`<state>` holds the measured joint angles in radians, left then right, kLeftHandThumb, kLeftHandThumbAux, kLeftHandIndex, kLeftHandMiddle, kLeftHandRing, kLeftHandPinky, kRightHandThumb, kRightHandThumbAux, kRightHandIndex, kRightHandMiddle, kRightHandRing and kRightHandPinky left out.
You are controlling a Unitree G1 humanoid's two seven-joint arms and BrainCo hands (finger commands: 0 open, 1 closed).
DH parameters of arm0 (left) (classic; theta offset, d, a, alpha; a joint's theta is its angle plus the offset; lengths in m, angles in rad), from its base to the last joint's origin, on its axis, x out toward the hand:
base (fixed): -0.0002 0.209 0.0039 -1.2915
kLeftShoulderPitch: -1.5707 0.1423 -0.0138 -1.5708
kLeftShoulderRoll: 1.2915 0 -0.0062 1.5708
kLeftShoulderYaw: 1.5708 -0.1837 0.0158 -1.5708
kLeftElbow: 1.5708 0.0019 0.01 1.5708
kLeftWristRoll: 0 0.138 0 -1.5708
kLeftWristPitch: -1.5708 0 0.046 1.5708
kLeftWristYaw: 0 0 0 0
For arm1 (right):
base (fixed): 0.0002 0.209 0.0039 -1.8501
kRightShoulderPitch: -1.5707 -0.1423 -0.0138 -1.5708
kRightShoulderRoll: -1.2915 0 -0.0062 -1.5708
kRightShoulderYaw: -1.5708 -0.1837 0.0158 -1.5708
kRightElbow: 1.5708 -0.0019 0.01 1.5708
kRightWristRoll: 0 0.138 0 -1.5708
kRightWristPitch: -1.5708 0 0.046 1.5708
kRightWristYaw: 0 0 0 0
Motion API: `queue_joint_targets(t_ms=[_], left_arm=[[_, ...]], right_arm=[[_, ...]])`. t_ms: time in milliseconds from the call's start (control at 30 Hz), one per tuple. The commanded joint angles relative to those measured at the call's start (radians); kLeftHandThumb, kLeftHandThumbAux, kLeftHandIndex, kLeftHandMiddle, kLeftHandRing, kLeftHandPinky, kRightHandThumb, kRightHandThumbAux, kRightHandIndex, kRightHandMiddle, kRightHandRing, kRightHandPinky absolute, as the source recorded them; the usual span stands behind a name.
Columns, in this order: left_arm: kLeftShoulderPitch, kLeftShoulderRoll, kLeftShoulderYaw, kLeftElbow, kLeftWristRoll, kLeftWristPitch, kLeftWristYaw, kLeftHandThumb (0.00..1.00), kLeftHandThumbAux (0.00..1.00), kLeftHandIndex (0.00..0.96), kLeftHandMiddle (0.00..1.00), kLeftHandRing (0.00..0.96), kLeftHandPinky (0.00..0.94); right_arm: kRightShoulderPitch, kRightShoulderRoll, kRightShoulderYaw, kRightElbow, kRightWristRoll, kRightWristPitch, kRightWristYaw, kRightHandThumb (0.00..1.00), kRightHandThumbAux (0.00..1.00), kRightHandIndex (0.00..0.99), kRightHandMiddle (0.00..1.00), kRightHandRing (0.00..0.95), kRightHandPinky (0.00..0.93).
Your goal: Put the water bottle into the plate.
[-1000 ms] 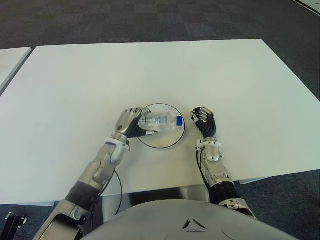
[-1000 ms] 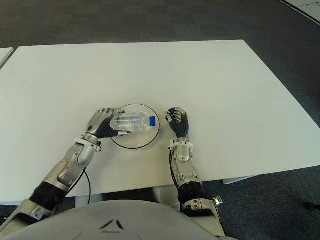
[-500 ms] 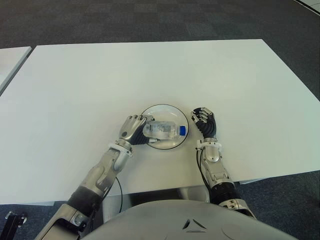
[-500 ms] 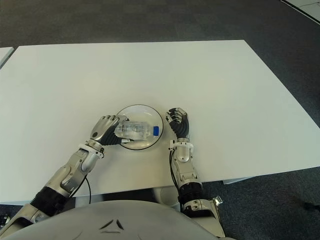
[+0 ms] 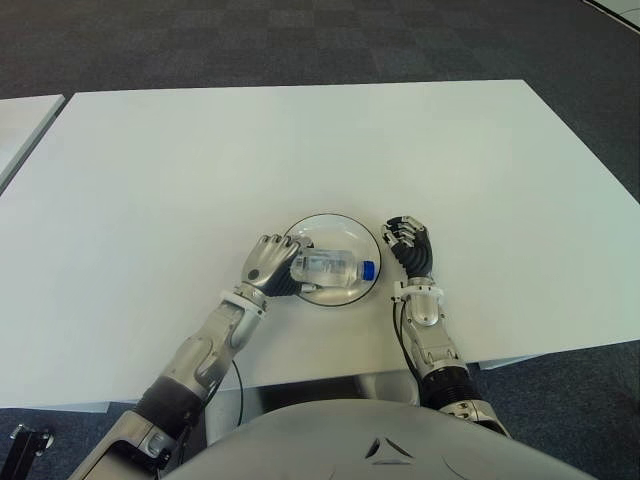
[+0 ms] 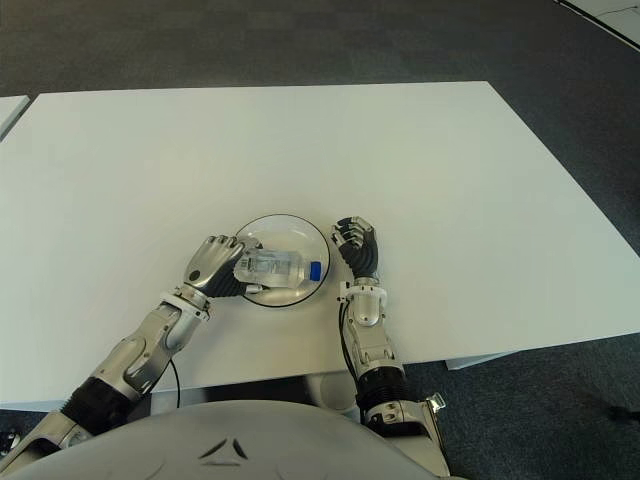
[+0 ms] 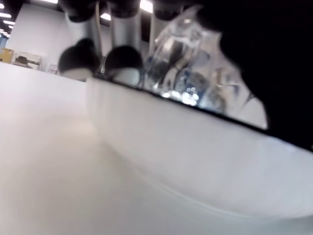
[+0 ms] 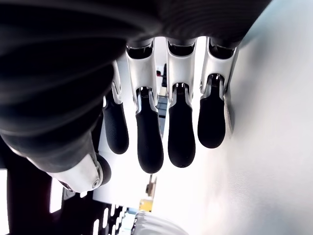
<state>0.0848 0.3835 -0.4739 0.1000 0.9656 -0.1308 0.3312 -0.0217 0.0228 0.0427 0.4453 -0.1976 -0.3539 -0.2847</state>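
A clear water bottle (image 5: pixel 330 269) with a blue cap lies on its side in the round white plate (image 5: pixel 338 228), cap pointing right. My left hand (image 5: pixel 270 266) is at the plate's left rim, fingers curled around the bottle's base end. In the left wrist view the bottle (image 7: pixel 190 68) shows over the plate rim (image 7: pixel 195 161) with my fingertips (image 7: pixel 122 63) beside it. My right hand (image 5: pixel 408 243) shows just right of the plate, fingers curled, holding nothing.
The plate sits near the front edge of a large white table (image 5: pixel 300 140). Dark carpet lies beyond the table's far edge. Another white table corner (image 5: pixel 20 115) shows at the far left.
My left hand has carried the bottle rightward and lowered it into the plate; the plate itself has shifted slightly right and toward me. The right hand has not moved.
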Motion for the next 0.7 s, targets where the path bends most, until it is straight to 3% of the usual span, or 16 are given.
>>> queue_joint_targets(t_ms=[33, 267, 333, 433, 533, 700], left_arm=[[0.03, -0.003, -0.029, 0.046, 0.059, 0.042, 0.044, 0.848, 0.667, 0.403, 0.539, 0.811, 0.8], [0.034, -0.01, -0.025, 0.061, 0.044, 0.048, 0.108, 0.849, 0.661, 0.42, 0.551, 0.714, 0.676], [0.035, -0.007, -0.023, 0.066, 0.035, 0.043, 0.114, 0.844, 0.665, 0.44, 0.487, 0.519, 0.515], [0.031, -0.002, -0.025, 0.071, 0.036, 0.041, 0.115, 0.84, 0.668, 0.448, 0.452, 0.404, 0.405], [0.028, 0.006, -0.028, 0.075, 0.049, 0.042, 0.12, 0.669, 0.631, 0.26, 0.296, 0.255, 0.245], [0.031, 0.013, -0.034, 0.05, 0.073, 0.071, 0.093, 0.317, 0.685, 0.091, 0.105, 0.077, 0.053]], right_arm=[[0.019, 0.005, -0.002, 0.008, 0.006, 0.026, 0.005, 0.704, 0.728, 0.427, 0.582, 0.593, 0.593], [0.018, 0.007, -0.003, 0.01, 0.005, 0.021, 0.002, 0.705, 0.728, 0.427, 0.583, 0.591, 0.581], [0.017, 0.007, -0.003, 0.012, 0.007, 0.019, 0.003, 0.705, 0.728, 0.427, 0.584, 0.59, 0.582], [0.014, 0.007, -0.005, 0.016, 0.009, 0.017, 0.004, 0.705, 0.727, 0.427, 0.584, 0.589, 0.579], [0.012, 0.009, -0.005, 0.02, 0.011, 0.017, 0.005, 0.705, 0.727, 0.427, 0.584, 0.589, 0.586], [0.012, 0.01, -0.005, 0.018, 0.013, 0.019, 0.007, 0.706, 0.727, 0.428, 0.584, 0.59, 0.588]])
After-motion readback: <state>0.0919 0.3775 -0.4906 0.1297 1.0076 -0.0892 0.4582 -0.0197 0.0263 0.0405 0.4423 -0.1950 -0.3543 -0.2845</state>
